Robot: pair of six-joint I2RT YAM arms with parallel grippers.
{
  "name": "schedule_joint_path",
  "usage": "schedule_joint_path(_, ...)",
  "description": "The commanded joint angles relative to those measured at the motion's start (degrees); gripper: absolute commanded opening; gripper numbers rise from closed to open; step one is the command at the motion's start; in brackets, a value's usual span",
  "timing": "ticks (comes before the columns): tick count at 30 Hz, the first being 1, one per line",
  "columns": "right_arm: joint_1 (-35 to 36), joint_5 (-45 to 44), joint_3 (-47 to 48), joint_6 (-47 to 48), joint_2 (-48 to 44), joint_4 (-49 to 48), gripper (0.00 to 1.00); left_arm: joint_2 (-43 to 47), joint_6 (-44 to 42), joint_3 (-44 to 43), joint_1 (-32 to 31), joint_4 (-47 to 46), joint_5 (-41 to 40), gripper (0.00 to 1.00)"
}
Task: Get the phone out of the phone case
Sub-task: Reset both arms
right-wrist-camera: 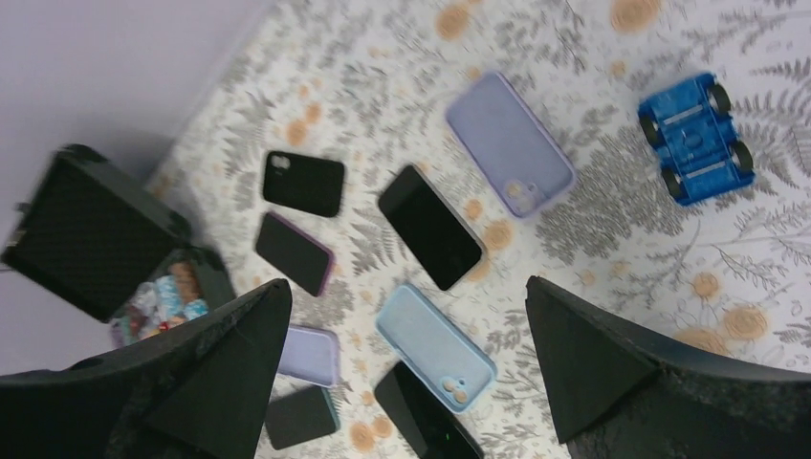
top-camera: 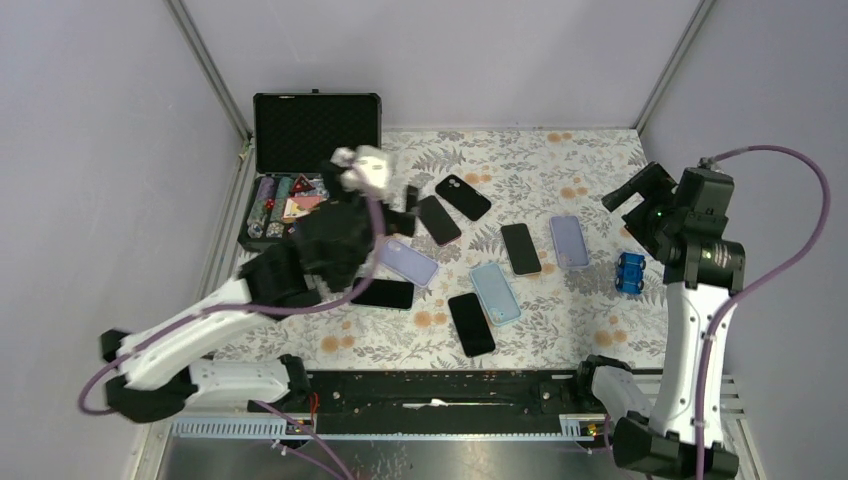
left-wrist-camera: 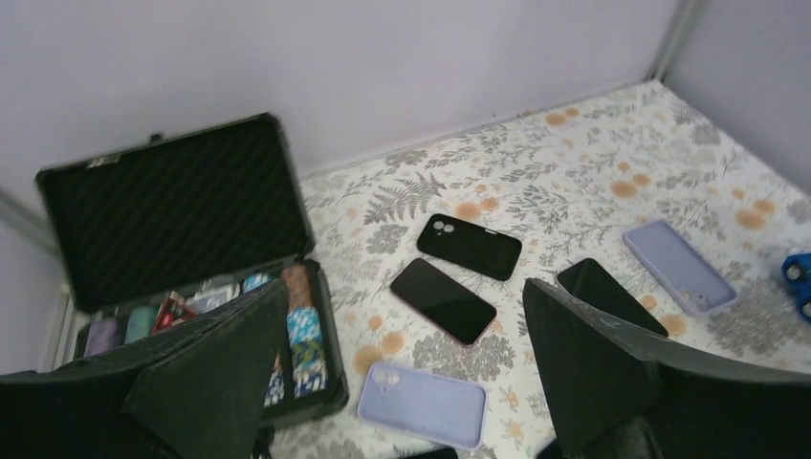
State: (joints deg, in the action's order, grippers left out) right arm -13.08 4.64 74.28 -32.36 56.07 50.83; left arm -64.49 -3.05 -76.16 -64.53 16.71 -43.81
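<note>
Left arm reaches forward, its left gripper [left-wrist-camera: 404,287] hanging above the fern-patterned cloth [top-camera: 600,310] beside the open black foam-lined case [top-camera: 316,130], fingers spread wide, empty. Right arm stands folded at the right edge, right gripper [right-wrist-camera: 406,285] equally spread. The purple-rimmed black phone [right-wrist-camera: 295,253], apparently cased, lies flat ahead of the left gripper.

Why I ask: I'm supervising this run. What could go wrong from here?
1. Mix-up: the lilac rectangular phone case, the light blue phone case and the matte black phone case look empty. They lie close to a bare-looking black glass-fronted phone, so the wrong item could get grabbed.
2. The open right gripper hangs near the blue plastic toy car and might knock it.
</note>
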Motion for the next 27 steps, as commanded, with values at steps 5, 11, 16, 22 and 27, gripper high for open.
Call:
schedule_joint_path(5, -0.10, -1.76, 13.70, -3.95, -6.71, 5.05, 1.00, 16.80, 17.66, -4.18, 0.11, 14.93, -11.85, 0.99)
schedule_joint_path(11, -0.10, 0.34, 28.19, -6.12, -4.41, 8.73, 1.00, 16.12, 20.42, -21.73, 0.02, 24.73, -20.39, 0.99)
schedule_joint_path(16, -0.10, -1.02, 39.94, -5.98, -2.70, 10.47, 1.00, 15.41, 16.79, -25.09, 0.02, 22.61, -19.91, 0.99)
schedule_joint_path(22, 1.64, -6.06, 44.22, -3.78, -2.49, 11.79, 1.00, 16.00, 15.99, -23.42, 0.02, 19.67, -19.89, 0.99)
schedule_joint_path(27, 3.06, -8.07, 44.08, -2.67, -2.28, 11.88, 1.00, 15.38, 15.09, -22.41, 0.02, 18.27, -19.98, 0.99)
